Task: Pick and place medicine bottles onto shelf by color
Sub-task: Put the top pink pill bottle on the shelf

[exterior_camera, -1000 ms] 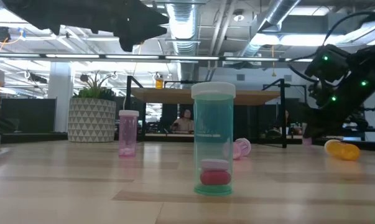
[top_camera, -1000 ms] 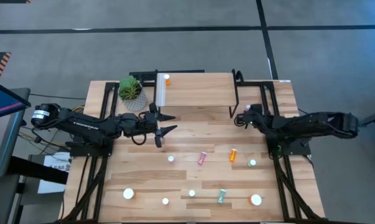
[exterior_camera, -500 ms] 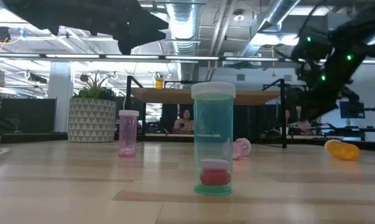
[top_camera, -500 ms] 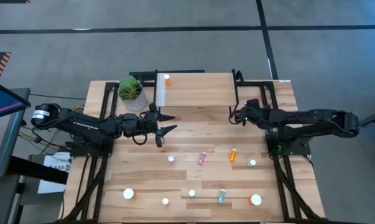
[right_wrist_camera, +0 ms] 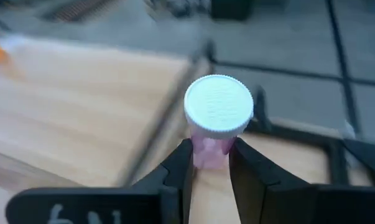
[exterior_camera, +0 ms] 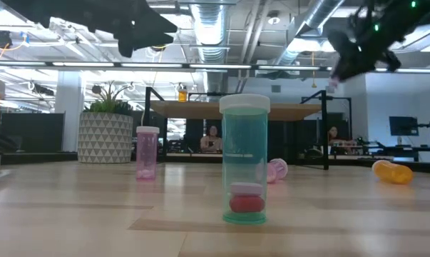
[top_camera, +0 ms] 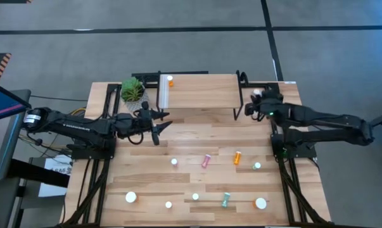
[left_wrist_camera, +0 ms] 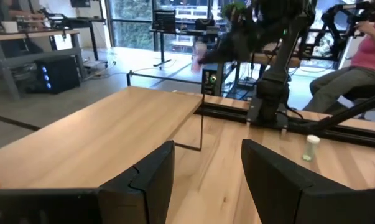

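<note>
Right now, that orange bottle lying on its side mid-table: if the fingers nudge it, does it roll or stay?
The orange bottle lies on its side and is cylindrical, so a nudge across its length would probably roll it. It looks small and likely light, so it may skid too. The smooth table offers little to stop it.

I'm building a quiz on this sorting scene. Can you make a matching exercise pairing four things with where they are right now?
Things:
1. small pink pill bottle with white cap
2. small orange pill bottle with white cap
3. green potted plant in a patterned white pot
4. empty, open left pincer

Places:
A. on the light-wood shelf
B. over the table, near the plant
C. gripped in the right pincer
D. on the table beside the shelf

Pairs: 1-C, 2-A, 3-D, 4-B
</note>
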You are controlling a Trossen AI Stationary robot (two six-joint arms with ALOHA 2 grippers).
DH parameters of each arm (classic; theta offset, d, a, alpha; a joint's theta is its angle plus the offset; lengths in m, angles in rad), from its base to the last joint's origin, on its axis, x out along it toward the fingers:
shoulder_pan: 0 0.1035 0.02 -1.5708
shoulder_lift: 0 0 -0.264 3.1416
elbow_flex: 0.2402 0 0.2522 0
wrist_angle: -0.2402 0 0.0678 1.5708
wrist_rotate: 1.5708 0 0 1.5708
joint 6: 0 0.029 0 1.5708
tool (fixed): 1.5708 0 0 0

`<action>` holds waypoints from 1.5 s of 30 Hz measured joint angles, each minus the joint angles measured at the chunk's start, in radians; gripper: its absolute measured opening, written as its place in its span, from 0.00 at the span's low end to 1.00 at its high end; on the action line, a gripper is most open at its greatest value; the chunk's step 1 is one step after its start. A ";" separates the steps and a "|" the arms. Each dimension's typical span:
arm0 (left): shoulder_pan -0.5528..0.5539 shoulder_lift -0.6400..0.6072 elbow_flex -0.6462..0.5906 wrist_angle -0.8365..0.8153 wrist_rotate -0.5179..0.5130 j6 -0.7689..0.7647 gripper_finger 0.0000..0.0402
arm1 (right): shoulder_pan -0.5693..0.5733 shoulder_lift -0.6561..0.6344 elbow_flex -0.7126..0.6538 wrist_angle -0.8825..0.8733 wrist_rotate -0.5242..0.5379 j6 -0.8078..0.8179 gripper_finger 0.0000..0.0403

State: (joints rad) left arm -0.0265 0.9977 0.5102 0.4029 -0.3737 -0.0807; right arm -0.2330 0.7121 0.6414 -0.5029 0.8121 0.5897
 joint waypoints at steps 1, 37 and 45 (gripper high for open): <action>0.000 0.001 0.000 -0.002 0.000 0.000 0.43 | 0.005 -0.001 0.014 0.031 0.000 -0.029 0.26; 0.000 -0.076 -0.001 -0.132 -0.009 -0.003 0.43 | -0.267 0.895 0.605 0.597 -0.621 -0.443 0.26; 0.000 -0.076 -0.001 -0.160 -0.012 -0.007 0.43 | -0.279 1.041 0.769 0.502 -0.686 -0.466 0.26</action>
State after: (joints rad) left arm -0.0265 0.9218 0.5095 0.2430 -0.3855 -0.0877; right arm -0.5123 1.7531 1.4108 -0.0011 0.1262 0.1236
